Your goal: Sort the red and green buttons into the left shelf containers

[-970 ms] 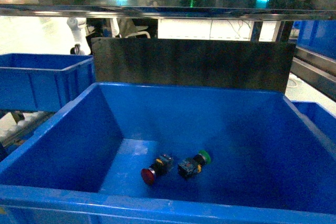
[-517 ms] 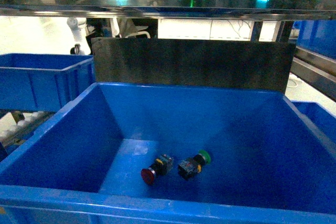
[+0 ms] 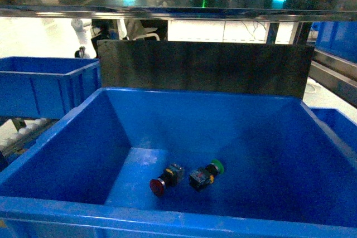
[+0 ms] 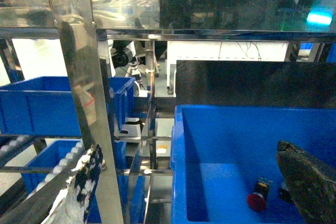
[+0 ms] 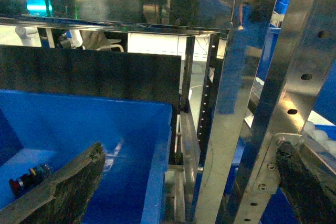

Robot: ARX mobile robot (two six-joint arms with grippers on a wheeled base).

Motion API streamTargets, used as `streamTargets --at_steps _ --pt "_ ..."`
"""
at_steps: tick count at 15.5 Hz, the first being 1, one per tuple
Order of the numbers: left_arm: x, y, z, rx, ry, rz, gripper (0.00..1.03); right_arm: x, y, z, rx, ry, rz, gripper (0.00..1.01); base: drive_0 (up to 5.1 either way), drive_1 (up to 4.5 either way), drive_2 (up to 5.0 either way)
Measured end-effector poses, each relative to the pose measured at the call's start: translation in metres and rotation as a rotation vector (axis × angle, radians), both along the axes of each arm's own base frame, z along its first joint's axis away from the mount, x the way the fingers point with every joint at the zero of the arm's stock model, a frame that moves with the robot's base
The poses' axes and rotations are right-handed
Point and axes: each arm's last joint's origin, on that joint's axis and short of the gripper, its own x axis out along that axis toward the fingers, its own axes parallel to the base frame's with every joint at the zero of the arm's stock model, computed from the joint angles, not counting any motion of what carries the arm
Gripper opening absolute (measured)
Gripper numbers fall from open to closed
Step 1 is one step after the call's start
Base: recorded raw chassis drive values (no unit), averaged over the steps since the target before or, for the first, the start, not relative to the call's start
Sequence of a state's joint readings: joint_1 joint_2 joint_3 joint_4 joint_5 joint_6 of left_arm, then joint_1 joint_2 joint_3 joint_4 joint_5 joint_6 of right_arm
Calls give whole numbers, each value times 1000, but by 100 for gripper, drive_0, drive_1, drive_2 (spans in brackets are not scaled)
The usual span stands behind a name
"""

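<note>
The red button [image 3: 158, 186] and the green button [image 3: 216, 166] lie side by side on the floor of a large blue bin [image 3: 167, 220] right in front of me. A left shelf container [image 3: 39, 85], also blue, stands further left. Neither gripper shows in the head view. In the left wrist view my left gripper [image 4: 197, 182] is open and empty, straddling the big bin's left wall; the red button [image 4: 255, 201] lies beside its right finger [image 4: 310, 182]. My right gripper [image 5: 184, 187] is open and empty at the bin's right wall, and the green button [image 5: 18, 183] shows low left.
A steel shelf post [image 4: 89, 103] stands between the big bin and the left blue bins [image 4: 42, 103]. Another steel upright [image 5: 236, 103] rises just right of the bin. A dark panel [image 3: 203, 68] backs the bin, and a metal shelf [image 3: 178, 10] runs overhead.
</note>
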State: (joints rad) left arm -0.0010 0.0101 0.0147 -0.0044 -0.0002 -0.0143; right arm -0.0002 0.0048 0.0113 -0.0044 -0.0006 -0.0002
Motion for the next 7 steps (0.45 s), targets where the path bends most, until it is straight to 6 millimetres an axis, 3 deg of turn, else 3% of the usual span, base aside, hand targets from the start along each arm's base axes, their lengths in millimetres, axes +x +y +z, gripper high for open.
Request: streamTargets --at_steps 7 --pt "0 0 0 0 0 0 98 0 0 0 0 0 0 98 0 0 0"
